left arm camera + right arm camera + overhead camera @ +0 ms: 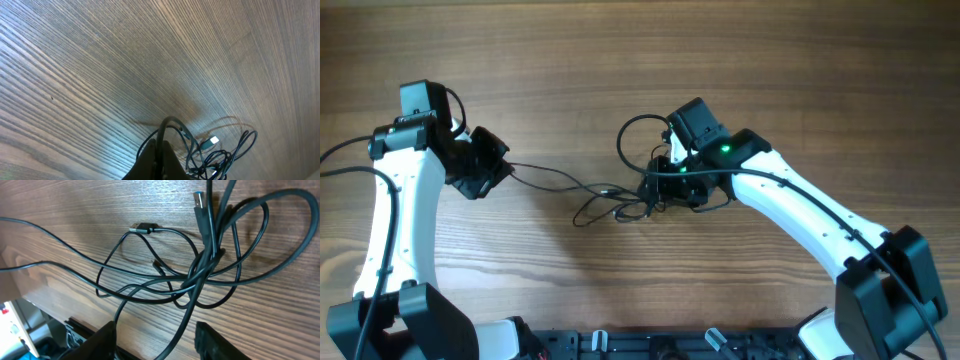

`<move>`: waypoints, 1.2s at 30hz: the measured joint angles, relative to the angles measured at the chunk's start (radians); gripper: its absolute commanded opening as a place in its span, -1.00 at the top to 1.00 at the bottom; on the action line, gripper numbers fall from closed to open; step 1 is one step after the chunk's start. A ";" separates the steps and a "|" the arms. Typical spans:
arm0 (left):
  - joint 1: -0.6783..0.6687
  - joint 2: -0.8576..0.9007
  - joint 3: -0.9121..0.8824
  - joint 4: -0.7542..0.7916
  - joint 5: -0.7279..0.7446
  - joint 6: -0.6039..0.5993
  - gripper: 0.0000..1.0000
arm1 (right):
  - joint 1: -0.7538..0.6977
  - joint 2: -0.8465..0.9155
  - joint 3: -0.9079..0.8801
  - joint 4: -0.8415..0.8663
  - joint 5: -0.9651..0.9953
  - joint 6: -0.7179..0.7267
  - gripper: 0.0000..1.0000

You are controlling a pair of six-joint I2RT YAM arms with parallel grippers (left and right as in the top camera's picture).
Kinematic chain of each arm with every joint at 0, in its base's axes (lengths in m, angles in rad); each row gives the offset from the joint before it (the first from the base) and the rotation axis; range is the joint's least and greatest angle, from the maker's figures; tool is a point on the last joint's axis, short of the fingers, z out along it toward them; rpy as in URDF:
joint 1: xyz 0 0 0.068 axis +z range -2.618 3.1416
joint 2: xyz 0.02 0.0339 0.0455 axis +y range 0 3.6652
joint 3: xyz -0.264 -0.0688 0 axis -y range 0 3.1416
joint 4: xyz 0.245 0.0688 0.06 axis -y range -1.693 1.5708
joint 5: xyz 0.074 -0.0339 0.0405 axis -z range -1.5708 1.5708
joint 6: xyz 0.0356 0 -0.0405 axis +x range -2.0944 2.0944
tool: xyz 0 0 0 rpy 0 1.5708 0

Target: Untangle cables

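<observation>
The cables (610,195) are thin dark cords tangled mid-table, with a loop (632,135) reaching up beside the right arm. My left gripper (488,165) is shut on one cable, which runs right to the tangle. In the left wrist view the jaws (161,157) pinch that cord, and the tangle (222,157) with a silvery plug (213,141) lies beyond. My right gripper (657,190) hovers over the tangle's right side. In the right wrist view its jaws (160,342) are open with one strand running between them, and the knot (204,265) and two plugs (145,228) lie ahead.
A thick black arm wire (340,155) curves at the far left. A black rail (620,345) runs along the table's front edge. The table edge and gear below it (30,330) show at the lower left of the right wrist view.
</observation>
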 measured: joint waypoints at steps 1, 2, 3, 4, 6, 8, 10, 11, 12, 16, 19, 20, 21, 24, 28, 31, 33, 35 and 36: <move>0.000 0.000 0.000 0.000 0.000 0.000 0.91 | 0.002 0.005 0.000 -0.002 0.000 0.010 0.03; 0.000 0.000 0.000 0.000 0.000 0.000 0.92 | 0.005 0.010 0.000 -0.002 0.000 0.021 0.03; 0.000 0.000 0.000 0.000 0.000 0.000 0.92 | 0.011 0.017 -0.001 0.003 0.001 0.037 0.04; 0.000 0.000 0.000 0.000 0.000 0.000 0.91 | 0.017 0.023 -0.003 0.013 0.001 0.049 0.06; 0.000 0.000 0.000 0.000 0.000 0.000 0.91 | 0.037 0.040 -0.010 0.038 0.000 0.072 0.21; 0.000 0.000 0.000 0.000 0.000 0.000 0.91 | 0.058 0.056 -0.016 0.059 0.000 0.091 0.67; 0.000 0.000 0.000 0.000 0.000 0.000 0.91 | 0.069 0.065 -0.019 0.074 0.001 0.105 0.91; 0.000 0.000 0.000 0.000 0.000 0.000 0.91 | 0.072 0.066 -0.019 0.080 0.001 0.116 0.91; 0.000 0.000 0.000 0.000 0.000 0.000 0.90 | 0.073 0.066 -0.020 0.081 0.001 0.122 0.91; 0.000 0.000 0.000 0.000 0.000 0.000 0.90 | 0.072 0.066 -0.020 0.078 0.001 0.132 0.92; 0.000 0.000 0.000 0.000 -0.002 0.000 0.92 | 0.072 0.057 -0.019 0.055 0.013 0.128 0.91; 0.000 0.000 0.000 -0.001 -0.010 0.000 0.92 | 0.072 0.042 -0.018 0.030 0.033 0.127 0.91; 0.000 0.000 0.000 -0.003 -0.021 0.000 0.92 | 0.071 0.024 -0.015 0.008 0.055 0.126 0.91; 0.000 0.000 0.000 -0.015 -0.061 -0.001 0.92 | 0.066 -0.062 0.014 -0.093 0.204 0.123 0.91; 0.000 0.000 0.000 -0.028 -0.111 -0.003 0.92 | 0.057 -0.216 0.057 -0.243 0.520 0.120 0.91; -0.005 0.000 0.000 -0.030 -0.127 -0.016 0.92 | 0.057 -0.294 0.065 -0.336 0.737 0.120 0.92; -0.008 0.000 0.000 -0.030 -0.131 -0.027 0.92 | 0.054 -0.309 0.065 -0.366 0.806 0.130 0.91; -0.010 0.000 0.000 -0.030 -0.136 -0.039 0.92 | 0.035 -0.316 0.065 -0.378 0.865 0.183 0.91; -0.010 0.000 0.000 -0.030 -0.139 -0.042 0.92 | 0.027 -0.317 0.065 -0.377 0.867 0.212 0.91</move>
